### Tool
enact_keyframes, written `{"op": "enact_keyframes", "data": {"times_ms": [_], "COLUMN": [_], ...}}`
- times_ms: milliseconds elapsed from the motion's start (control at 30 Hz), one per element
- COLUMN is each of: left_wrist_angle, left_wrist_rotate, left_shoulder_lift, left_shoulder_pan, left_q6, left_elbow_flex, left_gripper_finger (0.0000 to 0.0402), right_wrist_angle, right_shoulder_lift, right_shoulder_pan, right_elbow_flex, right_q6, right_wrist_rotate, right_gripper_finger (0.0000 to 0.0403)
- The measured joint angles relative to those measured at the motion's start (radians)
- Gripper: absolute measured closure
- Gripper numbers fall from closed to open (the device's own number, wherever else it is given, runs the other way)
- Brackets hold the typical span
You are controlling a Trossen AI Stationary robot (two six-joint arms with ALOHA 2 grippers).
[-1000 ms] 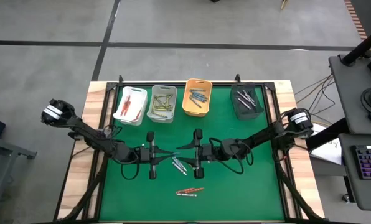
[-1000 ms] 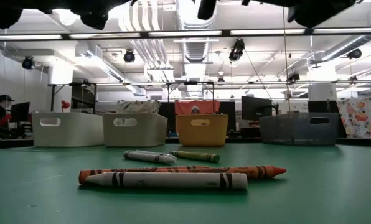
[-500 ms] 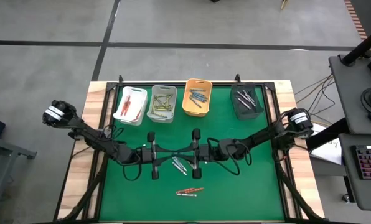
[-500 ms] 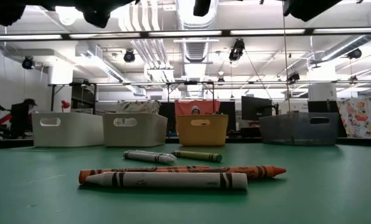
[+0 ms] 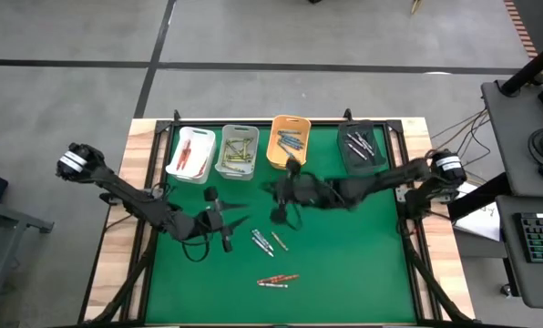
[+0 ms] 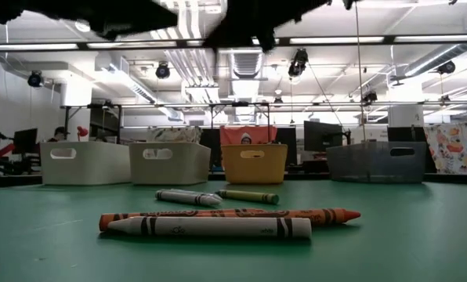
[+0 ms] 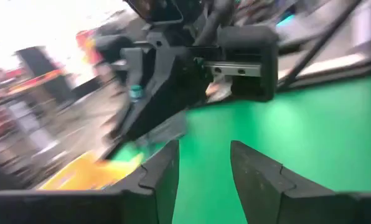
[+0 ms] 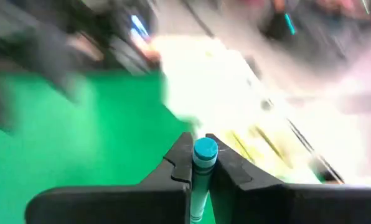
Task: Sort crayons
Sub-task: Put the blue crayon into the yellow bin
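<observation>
Crayons (image 5: 270, 241): a handful loose on the green table (image 5: 363, 264), the rest already in the four bins along the far edge: white bin (image 5: 191, 154), grey bin (image 5: 237, 152), orange bin (image 5: 288, 142), black bin (image 5: 362, 148). In the low view an orange crayon (image 6: 230, 215) and a white crayon (image 6: 208, 227) lie side by side, touching or nearly so, nearest the camera; a grey crayon (image 6: 188, 197) and an olive-green crayon (image 6: 247, 196) lie farther back.

Handling, as a guess: very light, stiff but snappable wax, paper wrap gives decent friction, round so they roll when nudged. Best pinched across the middle of the stick, light squeeze; a grip near a tip would let it pivot or slip.

Right gripper (image 8: 199, 160): fingers narrow, clamped on a blue-green crayon (image 8: 204, 151), the stick's flat end poking up between the fingers. High view puts this gripper (image 5: 285, 189) just in front of the orange bin, above the table.

Left gripper (image 7: 204, 163): fingers apart with a clear gap, nothing between them, green table below. High view shows it (image 5: 219, 217) at mid-table on the left, near the loose crayons but not touching any. Its wrist view also catches the other arm's gripper farther off.
</observation>
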Motion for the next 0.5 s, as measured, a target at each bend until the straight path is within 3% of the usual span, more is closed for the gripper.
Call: {"op": "enact_keyframes", "data": {"times_ms": [67,167,333,500], "left_wrist_angle": [-0.093,-0.188,-0.232,-0.235], "left_wrist_rotate": [-0.094,-0.134,-0.131,-0.13], "left_shoulder_lift": [-0.032,-0.08,-0.112,-0.098], "left_shoulder_pan": [0.0,0.002,0.001,0.001], "left_q6": [-0.023,-0.064,-0.099,-0.137], "left_elbow_flex": [0.0,0.0,0.0,0.0], "left_gripper_finger": [0.0274,0.0273,0.0273,0.0273], "right_wrist_angle": [-0.227,-0.463,-0.492,-0.438], "right_shoulder_lift": [0.001,0.023,0.075,0.12], "right_shoulder_pan": [-0.067,-0.193,-0.402,-0.528], "right_elbow_flex": [0.06,0.11,0.11,0.111], "right_q6": [0.065,0.149,0.183,0.188], "right_wrist_rotate": [0.029,0.056,0.013,-0.146], "right_gripper_finger": [0.0388,0.0389,0.0389,0.0364]}}
